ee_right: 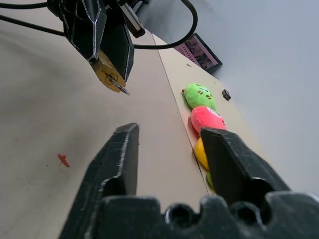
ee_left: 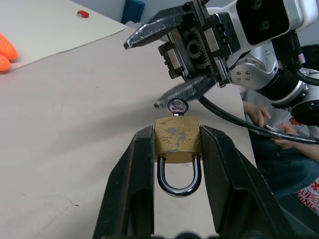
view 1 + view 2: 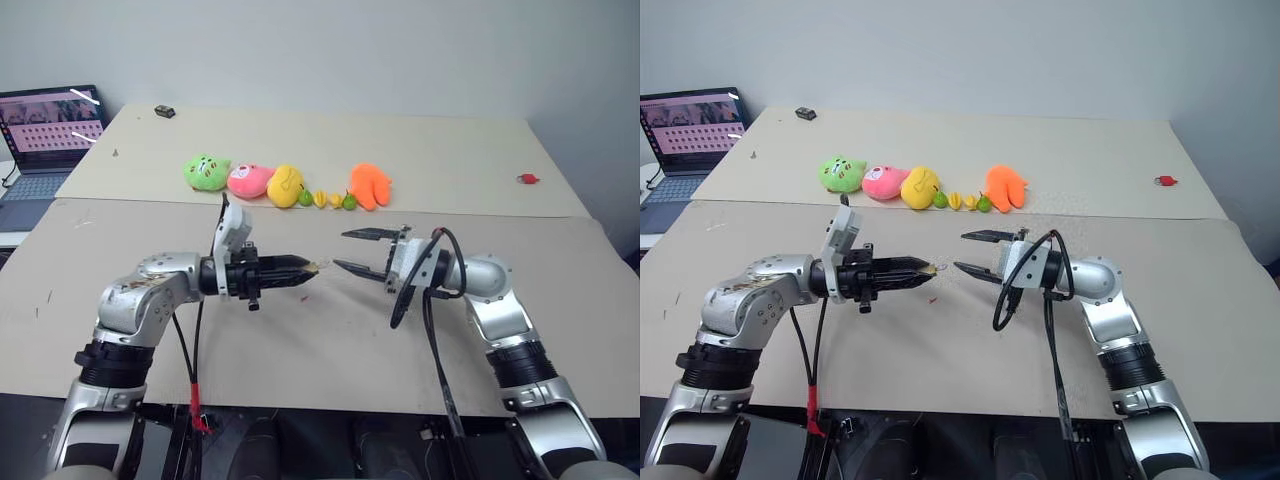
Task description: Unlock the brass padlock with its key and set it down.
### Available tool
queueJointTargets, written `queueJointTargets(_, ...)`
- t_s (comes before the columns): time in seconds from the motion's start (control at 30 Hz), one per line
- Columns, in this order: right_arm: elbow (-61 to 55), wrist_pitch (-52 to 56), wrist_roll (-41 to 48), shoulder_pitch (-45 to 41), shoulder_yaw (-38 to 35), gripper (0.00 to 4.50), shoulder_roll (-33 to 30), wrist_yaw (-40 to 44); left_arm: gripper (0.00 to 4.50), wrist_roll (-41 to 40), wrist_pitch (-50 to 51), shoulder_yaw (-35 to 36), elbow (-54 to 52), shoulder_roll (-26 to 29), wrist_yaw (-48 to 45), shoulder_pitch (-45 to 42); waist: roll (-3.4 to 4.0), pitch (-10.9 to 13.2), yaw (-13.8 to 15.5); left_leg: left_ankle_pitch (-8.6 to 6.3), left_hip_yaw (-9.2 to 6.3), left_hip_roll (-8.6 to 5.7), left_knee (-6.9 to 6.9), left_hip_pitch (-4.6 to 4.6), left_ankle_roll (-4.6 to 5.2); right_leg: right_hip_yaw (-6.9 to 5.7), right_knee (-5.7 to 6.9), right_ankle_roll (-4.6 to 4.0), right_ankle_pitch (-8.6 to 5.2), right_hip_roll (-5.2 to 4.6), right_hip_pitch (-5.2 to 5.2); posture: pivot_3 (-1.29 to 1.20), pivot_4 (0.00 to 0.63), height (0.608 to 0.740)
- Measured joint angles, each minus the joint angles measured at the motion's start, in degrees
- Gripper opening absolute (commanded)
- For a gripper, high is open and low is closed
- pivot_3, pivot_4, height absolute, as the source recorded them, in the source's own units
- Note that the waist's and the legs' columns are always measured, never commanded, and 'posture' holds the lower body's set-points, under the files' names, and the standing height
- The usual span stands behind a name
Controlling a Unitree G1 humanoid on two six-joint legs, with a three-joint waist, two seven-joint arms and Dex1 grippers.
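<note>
The left hand (image 2: 177, 164) pinches the brass padlock (image 2: 177, 142): rigid, light, likely slippery. The right hand (image 3: 345, 250), spread, should grip the key (image 2: 175, 106) by its bow.

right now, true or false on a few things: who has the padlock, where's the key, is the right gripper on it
1. The left gripper holds the brass padlock by its body. True.
2. The key lies on the table. False: it sticks out of the padlock's end.
3. The right gripper has closed on the key. False: it is open, its fingers apart from the key.
4. The padlock's shackle points back toward the left gripper's base. True.
5. The plush toys sit between the grippers. False: they line up farther back.
</note>
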Motion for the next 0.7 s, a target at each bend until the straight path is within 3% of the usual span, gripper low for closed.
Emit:
queueJointTargets(0.33,-4.64,-2.72,-0.04,0.08,3.04,2.4,-0.96,1.32,0.83,0.0,1.24,-1.24,1.63,0.57,-2.57,-1.79,0.0,0.0,-0.39,0.0,-0.02,0.0,0.0,-0.02,0.0,0.0,0.0,0.04,-0.03,0.0,0.0,0.0,0.15,0.717)
queueJointTargets(0.7,-1.16,-17.85,-7.47,-2.09,6.6,2.4,-2.0,-1.31,0.83,-2.77,8.37,-1.07,3.93,0.51,-2.66,-5.97,-0.01,0.01,-0.82,0.0,-0.04,0.0,0.0,-0.01,0.0,-0.01,0.03,0.26,-0.16,0.0,-0.02,0.0,0.15,0.717)
